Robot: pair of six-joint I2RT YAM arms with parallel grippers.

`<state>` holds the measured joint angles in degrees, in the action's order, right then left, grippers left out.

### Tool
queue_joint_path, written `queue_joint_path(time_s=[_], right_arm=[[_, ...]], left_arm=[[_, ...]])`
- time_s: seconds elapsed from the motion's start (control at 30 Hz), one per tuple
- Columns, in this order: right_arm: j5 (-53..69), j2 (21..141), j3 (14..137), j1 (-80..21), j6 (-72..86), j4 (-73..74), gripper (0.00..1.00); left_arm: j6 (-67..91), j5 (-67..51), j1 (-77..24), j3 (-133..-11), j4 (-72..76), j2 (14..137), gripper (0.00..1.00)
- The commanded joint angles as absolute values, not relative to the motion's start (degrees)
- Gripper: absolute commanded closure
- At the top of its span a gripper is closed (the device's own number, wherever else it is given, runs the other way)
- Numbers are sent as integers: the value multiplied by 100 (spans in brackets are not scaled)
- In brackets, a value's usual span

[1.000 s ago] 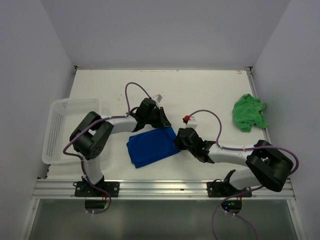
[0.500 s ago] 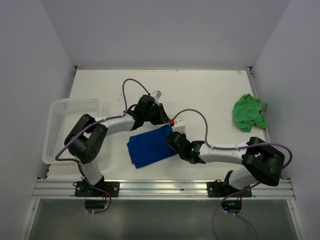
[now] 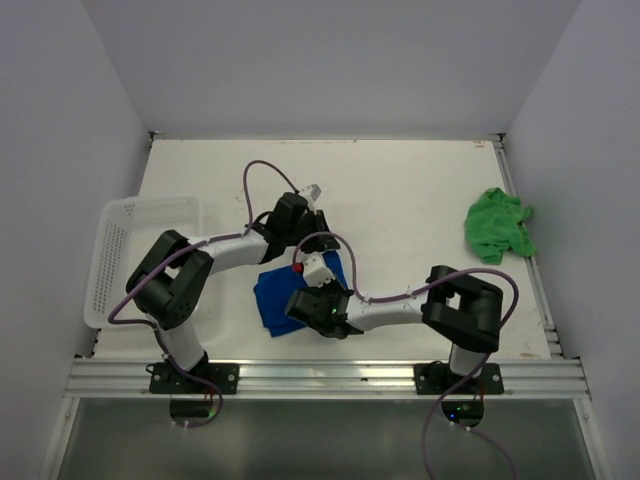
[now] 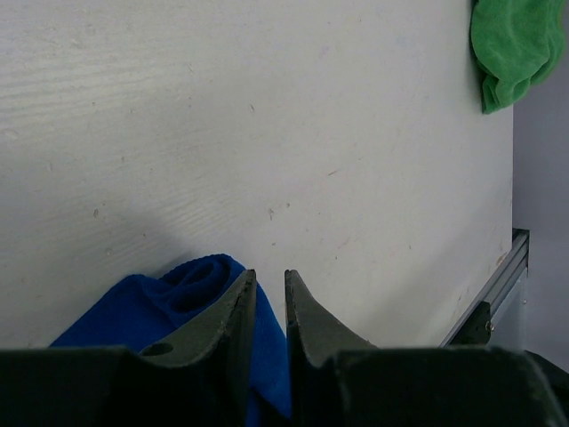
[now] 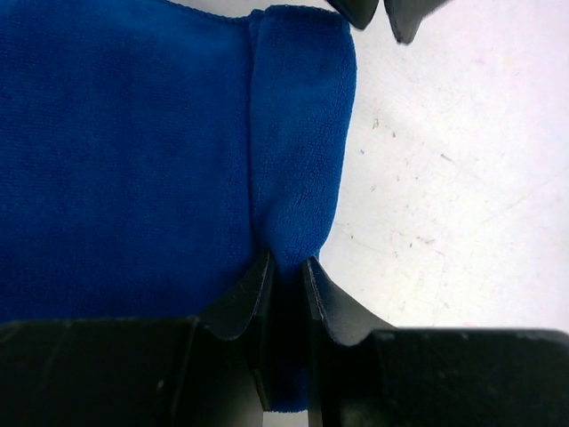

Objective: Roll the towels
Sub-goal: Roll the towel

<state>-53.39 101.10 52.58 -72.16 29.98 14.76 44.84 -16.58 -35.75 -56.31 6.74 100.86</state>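
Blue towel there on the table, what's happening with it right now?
Both arms are working on the blue towel. The right gripper pinches a narrow fold along one edge, and the left gripper hovers part open over the same fold at its other end. Only that first turn is made; the rest lies flat. The green towel lies crumpled far off to the right, untouched.

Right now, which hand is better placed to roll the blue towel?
Right, probably: the right hand is shut on the blue towel at its turned-over edge. The left hand hovers at the far corner, not gripping it.
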Motion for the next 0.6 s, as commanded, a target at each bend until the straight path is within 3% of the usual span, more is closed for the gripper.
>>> queue_joint_path(time_s=[0.0,0.57], right_arm=[[-6335,10606,5879,-7426,3085,2459,96],[-6487,12198,7294,-7857,2408,3577,93]], left_arm=[[4447,-1740,-3542,-5529,879,9835,77],[4412,-1977,-3533,-4993,1204,9571,77]])
